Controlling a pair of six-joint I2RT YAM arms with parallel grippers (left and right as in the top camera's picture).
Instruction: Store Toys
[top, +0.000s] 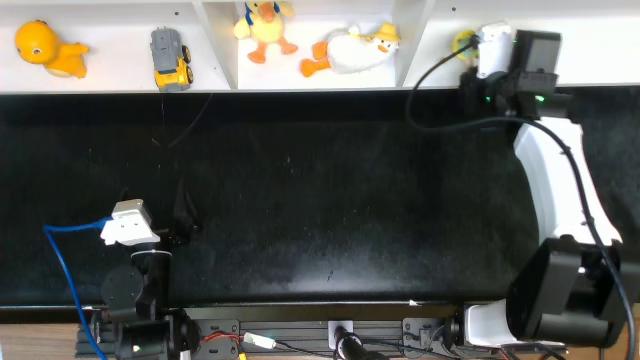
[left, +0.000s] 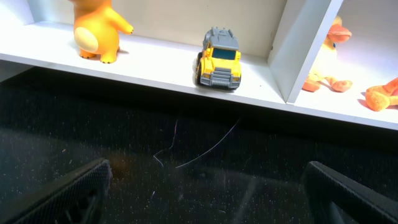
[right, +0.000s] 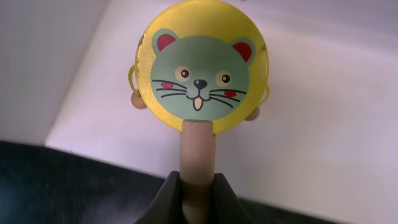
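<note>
My right end effector (right: 198, 200) holds a yellow rattle drum (right: 199, 68): green mouse face, red ears, tan handle.

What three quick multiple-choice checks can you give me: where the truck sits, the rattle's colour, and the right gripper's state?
1. Which shelf compartment holds the truck? A left; B middle; C right.
2. The rim of the rattle is: A yellow; B blue; C white.
3. The right gripper is: A open; B shut on nothing; C shut on the rattle handle.
Answers: A, it stands beside the orange figure at the shelf's left end; A, yellow rings the green mouse face; C, both fingers clamp the wooden handle.
</note>
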